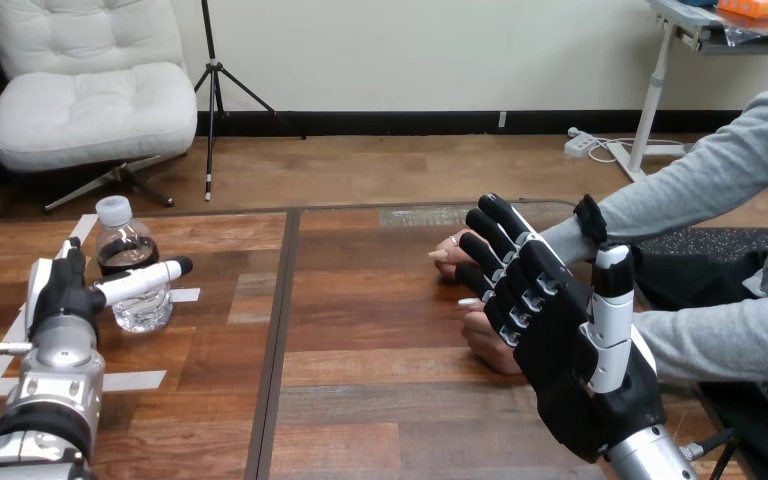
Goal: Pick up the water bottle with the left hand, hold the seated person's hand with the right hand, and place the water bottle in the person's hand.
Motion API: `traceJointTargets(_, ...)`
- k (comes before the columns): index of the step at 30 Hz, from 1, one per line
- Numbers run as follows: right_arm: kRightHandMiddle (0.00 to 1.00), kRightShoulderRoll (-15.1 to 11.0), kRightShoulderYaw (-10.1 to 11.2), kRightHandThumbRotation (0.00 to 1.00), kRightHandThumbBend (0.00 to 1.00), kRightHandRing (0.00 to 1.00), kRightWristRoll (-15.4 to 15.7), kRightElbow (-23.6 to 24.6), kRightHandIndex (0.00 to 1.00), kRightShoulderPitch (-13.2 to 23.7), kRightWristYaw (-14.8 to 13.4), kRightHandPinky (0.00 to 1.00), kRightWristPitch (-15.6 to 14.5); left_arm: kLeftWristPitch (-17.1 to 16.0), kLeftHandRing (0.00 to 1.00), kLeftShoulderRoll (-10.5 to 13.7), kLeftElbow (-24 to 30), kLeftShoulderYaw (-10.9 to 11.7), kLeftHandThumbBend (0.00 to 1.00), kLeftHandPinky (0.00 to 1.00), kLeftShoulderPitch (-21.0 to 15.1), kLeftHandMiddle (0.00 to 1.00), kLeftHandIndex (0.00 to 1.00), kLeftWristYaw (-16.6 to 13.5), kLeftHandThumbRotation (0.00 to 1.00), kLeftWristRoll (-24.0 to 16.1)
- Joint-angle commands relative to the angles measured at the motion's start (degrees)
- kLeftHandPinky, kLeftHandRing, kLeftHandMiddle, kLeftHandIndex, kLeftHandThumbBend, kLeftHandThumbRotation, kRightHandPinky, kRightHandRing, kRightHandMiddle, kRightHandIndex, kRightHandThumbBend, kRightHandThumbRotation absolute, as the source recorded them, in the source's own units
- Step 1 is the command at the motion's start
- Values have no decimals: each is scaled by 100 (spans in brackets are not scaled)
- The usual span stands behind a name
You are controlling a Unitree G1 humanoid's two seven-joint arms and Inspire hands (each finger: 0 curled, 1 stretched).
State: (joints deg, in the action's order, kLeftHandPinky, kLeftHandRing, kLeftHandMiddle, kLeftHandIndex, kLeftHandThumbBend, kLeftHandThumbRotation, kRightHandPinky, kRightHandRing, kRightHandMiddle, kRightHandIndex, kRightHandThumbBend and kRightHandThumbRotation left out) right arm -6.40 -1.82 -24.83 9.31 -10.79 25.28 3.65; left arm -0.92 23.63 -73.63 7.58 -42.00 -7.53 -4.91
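left robot hand sits left of frame, black body with white shell, pressed up beside the water bottle. can't tell if it's clamped on it or just alongside. silver forearm comes up from the bottom-left corner.

right robot hand is right of centre, spread and straight, clamped on nothing. fingers point to the upper left, thumb stands up. it lies over the person's two hands. contact can't be told, and nothing is curled round them.

water bottle: upright on the counter, left side, between the far edge and the near edge, base on the wood.

edges / room: the counter's far edge runs across the frame's upper middle. a dark seam splits the top into left and right panels. a wide run of plank lies between the bottle and the person's hands.

counts: 1 bottle, 2 robot hands, 2 person's hands: the person's upper hand and the person's lower hand, close together. at least 3 white tape strips around the bottle.

materials: bottle is clear ribbed plastic with a round white cap and a dark band. counter is brown wood planks, matte grain. tape is flat and matte.
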Motion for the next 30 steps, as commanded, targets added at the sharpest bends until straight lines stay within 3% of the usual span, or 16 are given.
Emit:
traceJointTargets(1, 99, 103, 7, 100, 92, 100, -72, 344, 96, 190, 20, 100, 86, -8, 100, -42, 38, -104, 88, 100, -628, 100, 100, 32, 24, -92)
traceJointTargets(23, 97, 138, -20, 100, 91, 99, -41, 376, 95, 160, -9, 100, 92, 99, 100, -88, -66, -190, 88, 100, -795, 100, 100, 8, 27, -163)
traceJointTargets(30, 97, 159, -32, 100, 91, 99, -28, 388, 95, 152, -4, 100, 96, 119, 100, -127, -94, -90, 88, 100, -838, 100, 100, -51, 27, -73)
